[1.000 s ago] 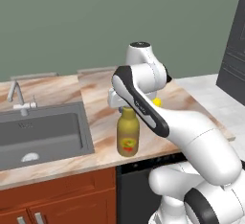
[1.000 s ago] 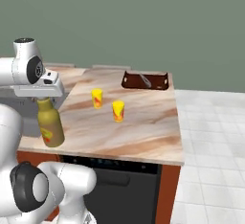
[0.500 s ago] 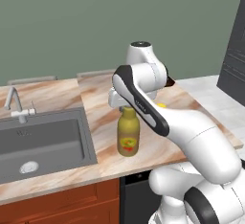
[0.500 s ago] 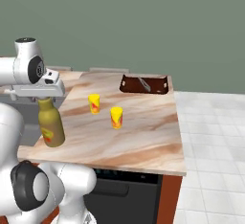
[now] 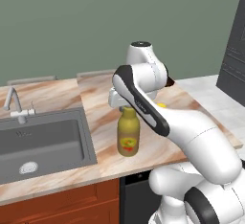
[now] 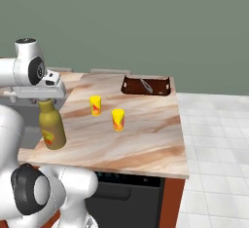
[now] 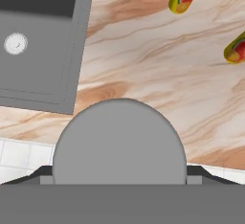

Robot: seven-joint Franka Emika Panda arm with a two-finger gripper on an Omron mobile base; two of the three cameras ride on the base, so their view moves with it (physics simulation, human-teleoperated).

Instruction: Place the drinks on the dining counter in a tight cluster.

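the olive-yellow bottle [image 7: 118, 141] hides the gripper fingertips; whether they touch its grey cap seems unclear.

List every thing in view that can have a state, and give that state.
Olive bottle: capped, upright, off the counter, gripper at its neck.
Two yellow cans: upright, apart.
Sink: empty.
Tap: not running.
Brown tray: holds a utensil.
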